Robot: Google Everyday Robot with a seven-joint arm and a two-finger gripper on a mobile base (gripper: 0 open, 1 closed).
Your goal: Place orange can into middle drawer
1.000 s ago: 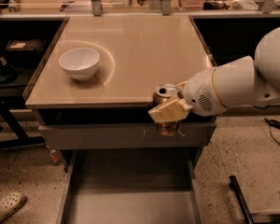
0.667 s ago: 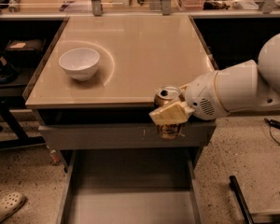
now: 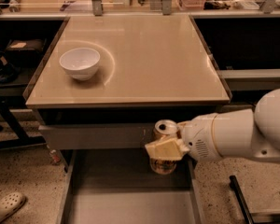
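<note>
- The arm (image 3: pixel 238 136) comes in from the right edge, low, below the level of the table (image 3: pixel 149 55) top.
- Its thick white forearm lies almost level, pointing left, with the wrist end just beside the drawer's right wall.
- The gripper (image 3: pixel 163 146) sits at the arm's left tip, in front of the table's front edge and right of centre.
- Its fingers are clamped on the can (image 3: pixel 165 129); one cream finger (image 3: pixel 161 150) crosses the can's front side, and the other is hidden behind it.
- The can is held clear of every surface, roughly upright, its silver pull-tab top facing up and its golden-orange lower body showing under the finger.
- The can hangs above the rear right part of the open drawer (image 3: pixel 126 204), not touching its floor.
- Just behind the can is the closed front panel (image 3: pixel 93 136) of the drawer above.
- The open drawer is pulled out toward the camera; its smooth grey floor and thin side walls are visible.
- A white bowl (image 3: pixel 80 63) stands upright on the left part of the table, well apart from the can and gripper.
- A pale shoe (image 3: pixel 7 206) lies on the speckled floor at the lower left, well apart from the drawer.
</note>
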